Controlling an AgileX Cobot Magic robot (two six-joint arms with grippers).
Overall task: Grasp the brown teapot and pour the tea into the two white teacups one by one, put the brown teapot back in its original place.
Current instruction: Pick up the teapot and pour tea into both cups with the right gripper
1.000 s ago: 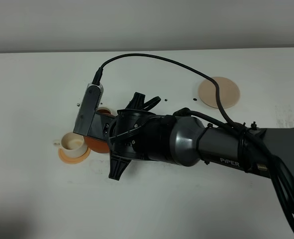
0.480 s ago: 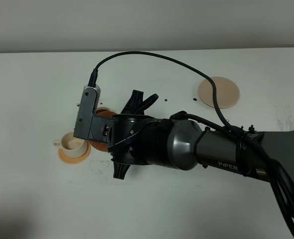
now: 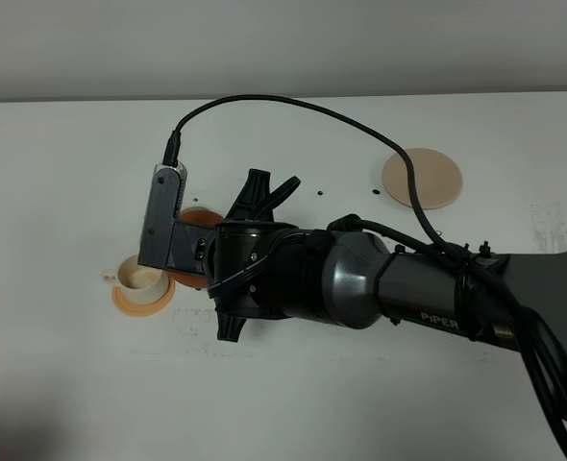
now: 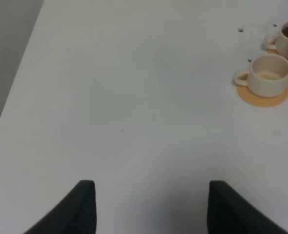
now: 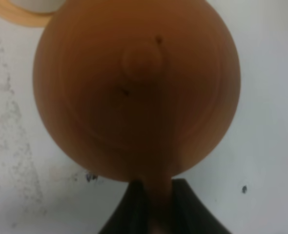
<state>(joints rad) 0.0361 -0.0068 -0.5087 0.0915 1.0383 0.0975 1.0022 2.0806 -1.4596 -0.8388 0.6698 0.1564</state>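
Right gripper is clamped on the side handle of the brown teapot, which is held close beside the two white teacups. Left gripper stands open (nothing between its fingers). The teapot is off the beige coaster. Whether either cup is filled cannot be told, and the return to the coaster remains. Since a second ago, the wrist has rolled slightly and edged to the left.

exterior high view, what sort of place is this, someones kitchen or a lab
Most likely a robotics lab bench, not a kitchen: a plain white tabletop, a dark grey robot arm with an exposed black cable, and a small cream-white teacup on a round orange saucer.
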